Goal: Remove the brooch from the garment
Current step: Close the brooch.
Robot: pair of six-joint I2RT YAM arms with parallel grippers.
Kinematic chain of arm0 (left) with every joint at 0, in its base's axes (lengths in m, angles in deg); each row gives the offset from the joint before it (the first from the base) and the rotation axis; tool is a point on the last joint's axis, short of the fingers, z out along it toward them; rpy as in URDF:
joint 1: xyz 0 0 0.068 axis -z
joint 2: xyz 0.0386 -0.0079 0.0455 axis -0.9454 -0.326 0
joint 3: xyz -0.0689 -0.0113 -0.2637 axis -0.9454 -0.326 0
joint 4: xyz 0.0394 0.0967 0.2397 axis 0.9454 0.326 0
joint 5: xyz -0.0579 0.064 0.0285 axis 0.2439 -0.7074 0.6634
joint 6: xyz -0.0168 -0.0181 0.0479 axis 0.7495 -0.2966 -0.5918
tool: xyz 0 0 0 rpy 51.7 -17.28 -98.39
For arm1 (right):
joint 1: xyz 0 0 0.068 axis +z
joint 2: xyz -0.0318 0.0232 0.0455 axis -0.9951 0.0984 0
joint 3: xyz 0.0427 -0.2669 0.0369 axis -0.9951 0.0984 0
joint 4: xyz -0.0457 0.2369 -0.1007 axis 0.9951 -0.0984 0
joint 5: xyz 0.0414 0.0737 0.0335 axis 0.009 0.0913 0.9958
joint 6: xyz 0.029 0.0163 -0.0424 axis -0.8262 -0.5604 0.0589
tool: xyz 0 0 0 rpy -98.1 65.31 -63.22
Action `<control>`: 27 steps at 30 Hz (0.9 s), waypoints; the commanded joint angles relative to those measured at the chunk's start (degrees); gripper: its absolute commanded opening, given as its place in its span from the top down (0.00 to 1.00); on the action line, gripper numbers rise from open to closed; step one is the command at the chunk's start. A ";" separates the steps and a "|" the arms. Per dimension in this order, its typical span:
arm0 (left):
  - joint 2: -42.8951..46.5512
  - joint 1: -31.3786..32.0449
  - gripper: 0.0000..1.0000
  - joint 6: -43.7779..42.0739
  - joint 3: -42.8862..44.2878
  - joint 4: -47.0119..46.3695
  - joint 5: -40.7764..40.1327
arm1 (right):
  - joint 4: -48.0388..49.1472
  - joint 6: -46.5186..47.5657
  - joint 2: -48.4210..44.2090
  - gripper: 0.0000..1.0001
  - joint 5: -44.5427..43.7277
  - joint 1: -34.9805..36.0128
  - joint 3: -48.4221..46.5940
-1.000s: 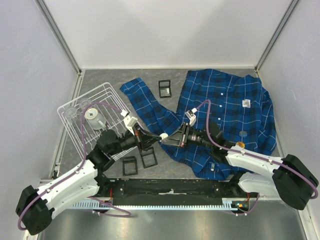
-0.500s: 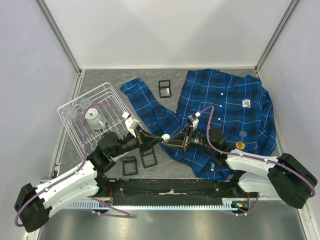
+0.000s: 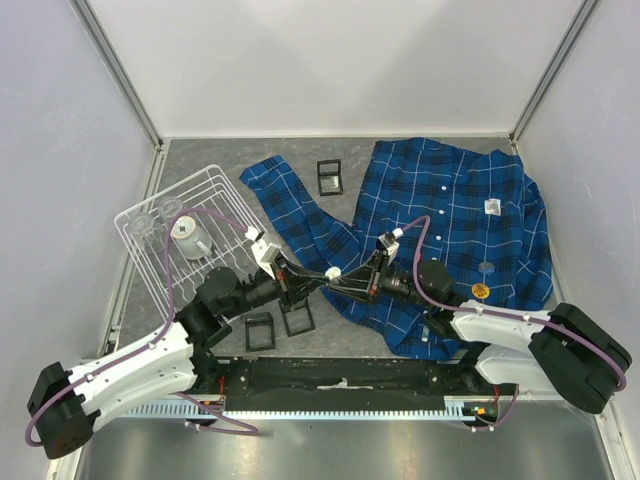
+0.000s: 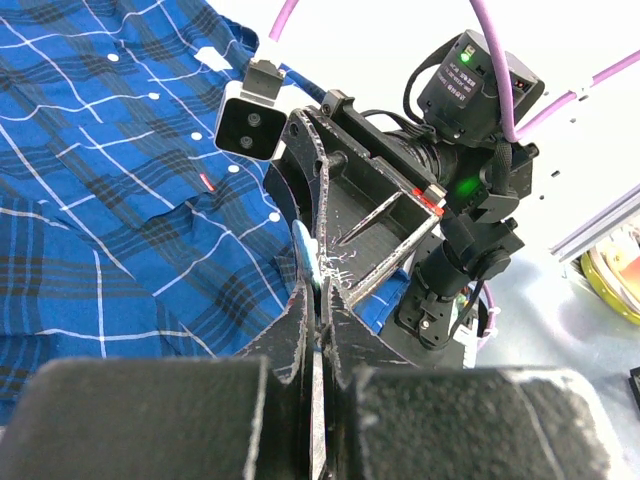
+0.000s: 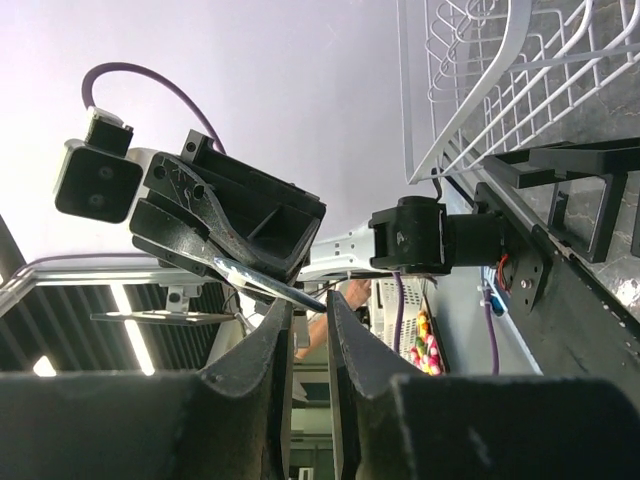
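Over on the left sits a wire rack [image 3: 150, 215], well apart from the action. The left gripper [image 3: 322, 272] reaches in toward the middle of the table [image 3: 210, 160], its jaws pressed together on a small pale piece that I take to be the brooch [image 4: 303, 252]. It is held up at the near edge of the shirt [image 3: 450, 200], just where the sleeve runs into the body. Right against it, tip to tip, comes the right gripper [image 3: 348, 275]. Its fingers [image 5: 275, 340] are drawn close with only a slim gap, and I cannot tell whether they have hold of the piece, of cloth, or of nothing. Nor can I see whether the pin is free of the fabric.

The trouble here, to my eye, is two sets of tips crowding one tiny thing. If both pull, it may pop out and land on the busy plaid. If the pin is caught in the weave, drawing away would drag the shirt along or tear it. A small misjudged move could also knock finger against finger.
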 commanded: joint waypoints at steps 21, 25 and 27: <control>0.53 6.98 0.98 -5.24 5.55 5.18 6.24 | -2.91 1.31 3.80 0.73 -0.37 -2.81 -6.31; 2.29 6.89 0.98 -0.50 6.78 8.16 -3.77 | -21.89 20.02 -1.63 0.55 3.78 -2.81 -10.44; 2.91 6.98 0.98 1.62 7.13 9.73 -5.37 | -32.59 31.72 -7.17 0.45 3.60 -2.90 -11.94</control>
